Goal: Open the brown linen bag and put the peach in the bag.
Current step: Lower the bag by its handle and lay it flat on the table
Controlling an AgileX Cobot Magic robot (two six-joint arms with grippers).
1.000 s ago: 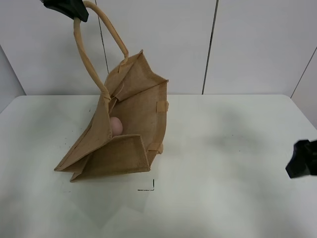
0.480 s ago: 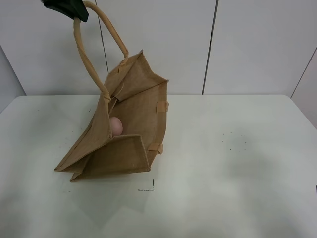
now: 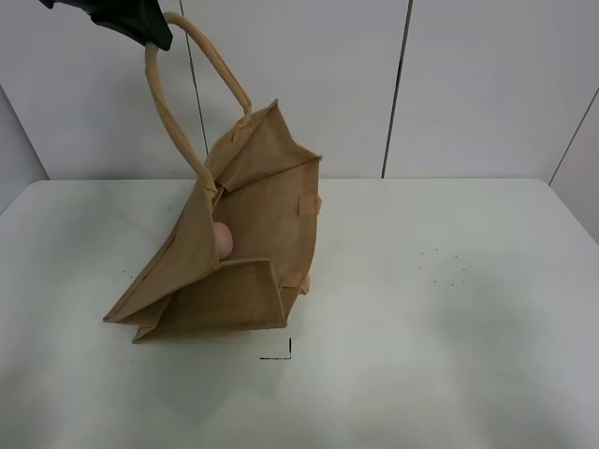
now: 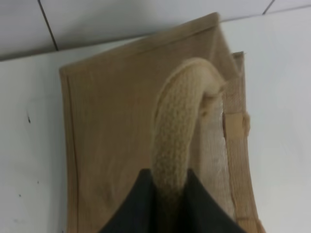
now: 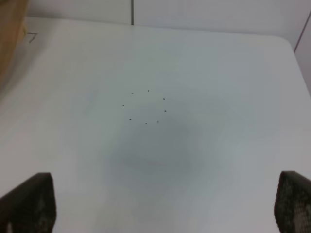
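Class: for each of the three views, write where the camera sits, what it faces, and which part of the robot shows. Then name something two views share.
Exterior high: mounted high off the arms, looking down at the table and the brown linen bag holding the peach; only the left pincer shows.
Left wrist: on the left arm, looking down the handle onto the bag; its pincer shows, shut on the handle.
Right wrist: on the right arm, facing the table; the open right pincer shows.
Shared: the bag, in all three.

The brown linen bag (image 3: pixel 267 210) hides most of the peach (image 3: pixel 223 239).
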